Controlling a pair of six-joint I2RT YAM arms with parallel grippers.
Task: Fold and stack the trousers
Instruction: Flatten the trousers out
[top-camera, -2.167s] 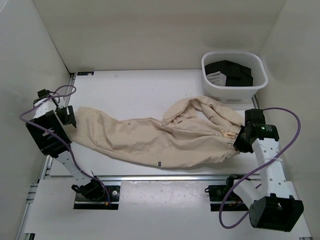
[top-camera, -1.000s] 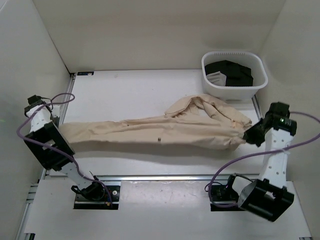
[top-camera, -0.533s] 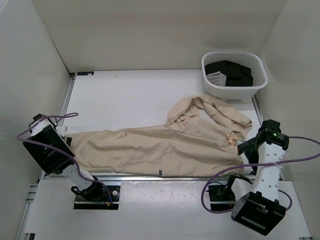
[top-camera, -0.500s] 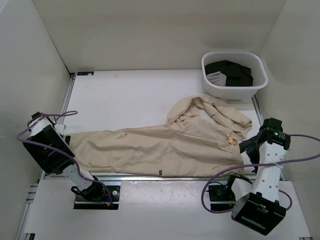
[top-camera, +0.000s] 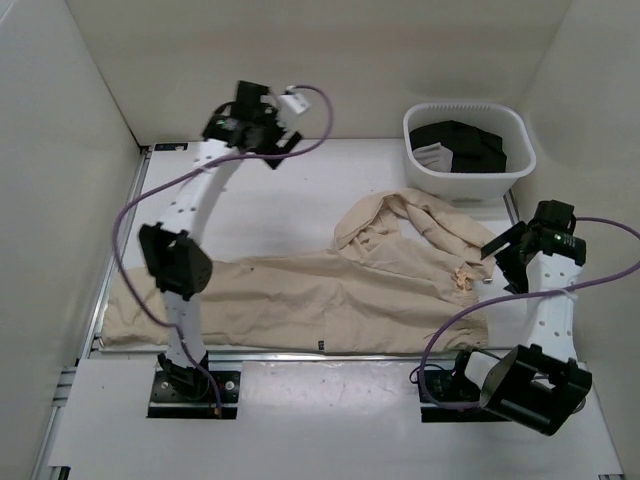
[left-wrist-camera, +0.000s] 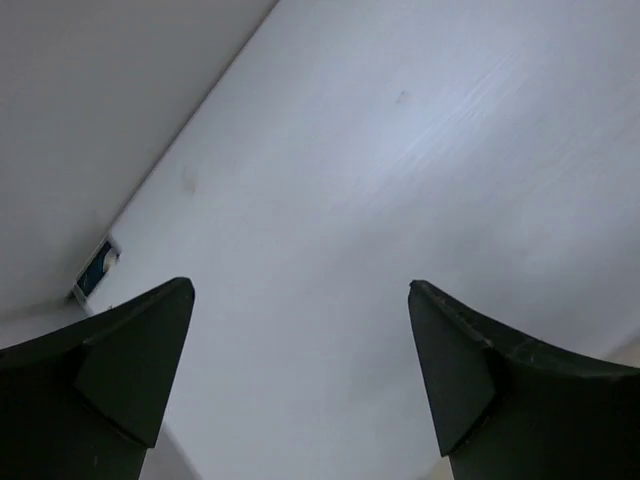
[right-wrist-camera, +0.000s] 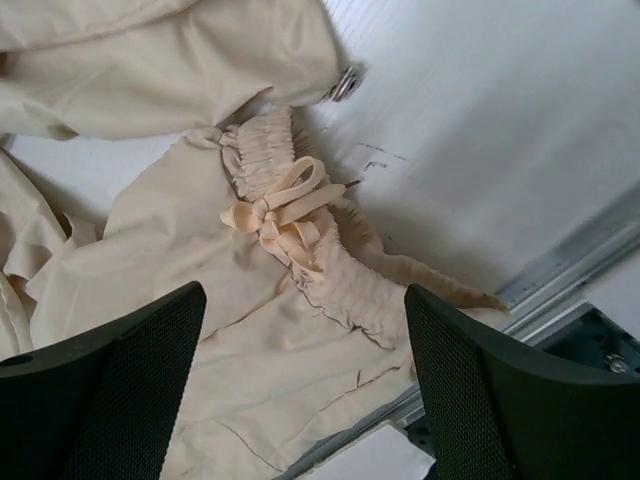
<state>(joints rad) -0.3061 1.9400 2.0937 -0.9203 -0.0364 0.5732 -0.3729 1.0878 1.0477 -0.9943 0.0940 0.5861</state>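
White table, beige trousers spread along its near edge; left gripper hangs wide apart over the table's far side, empty; right gripper gapes above the waistband, holding nothing.

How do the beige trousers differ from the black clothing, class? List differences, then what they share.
The trousers are light beige; the black clothing is dark with a white patch. The trousers lie on the table; the black clothing sits inside the white basket. The trousers stretch out long; the black clothing is bundled small. Both are soft garments.
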